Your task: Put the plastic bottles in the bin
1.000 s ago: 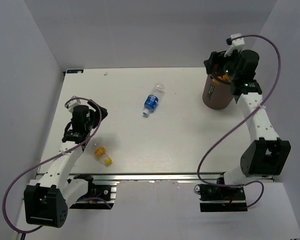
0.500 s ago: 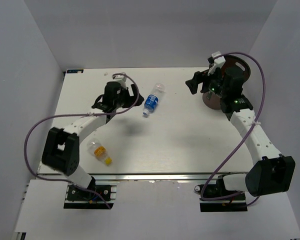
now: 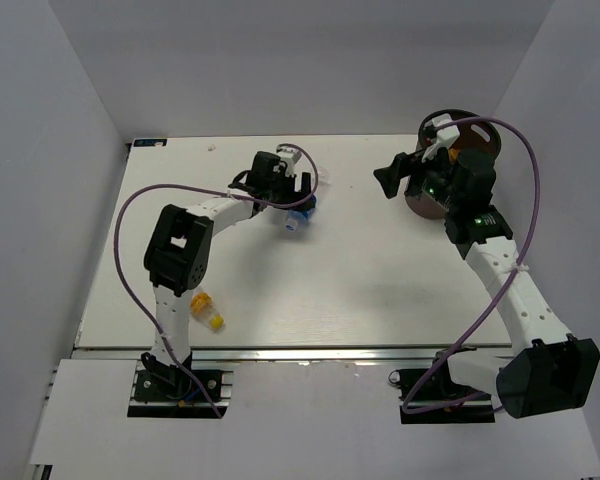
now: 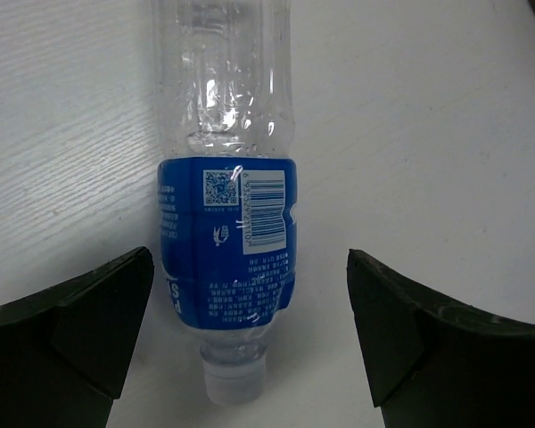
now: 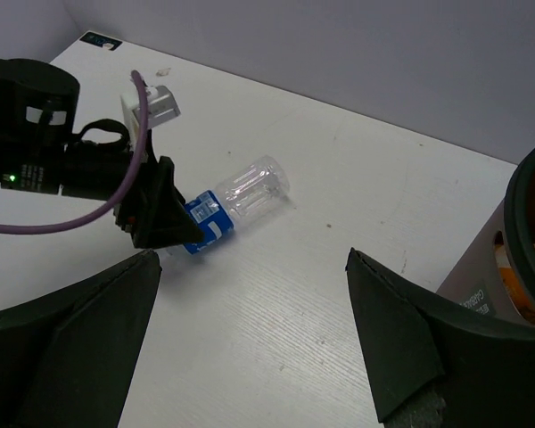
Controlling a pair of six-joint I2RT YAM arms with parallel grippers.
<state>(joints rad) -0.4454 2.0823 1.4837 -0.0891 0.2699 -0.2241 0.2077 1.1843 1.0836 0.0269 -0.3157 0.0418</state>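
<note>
A clear plastic bottle with a blue label (image 3: 302,203) lies on its side at the table's far middle. In the left wrist view this bottle (image 4: 225,241) points its cap at the camera. My left gripper (image 4: 250,267) is open, one finger on each side of the label end, neither touching it. A small yellow-orange bottle (image 3: 206,309) lies near the front left. The dark-brown bin (image 3: 427,200) stands at the far right, with something orange inside (image 5: 517,283). My right gripper (image 3: 390,181) hangs open and empty just left of the bin, facing the blue-label bottle (image 5: 241,200).
The left arm (image 3: 220,208) stretches across the table's far left toward the middle, with its purple cable looping above it. The bin's wall (image 5: 481,285) sits close to my right finger. White walls close off the back and both sides.
The left arm swung from the near left across to the blue-label bottle and now straddles it. The right gripper moved from above the bin out to its left side.
</note>
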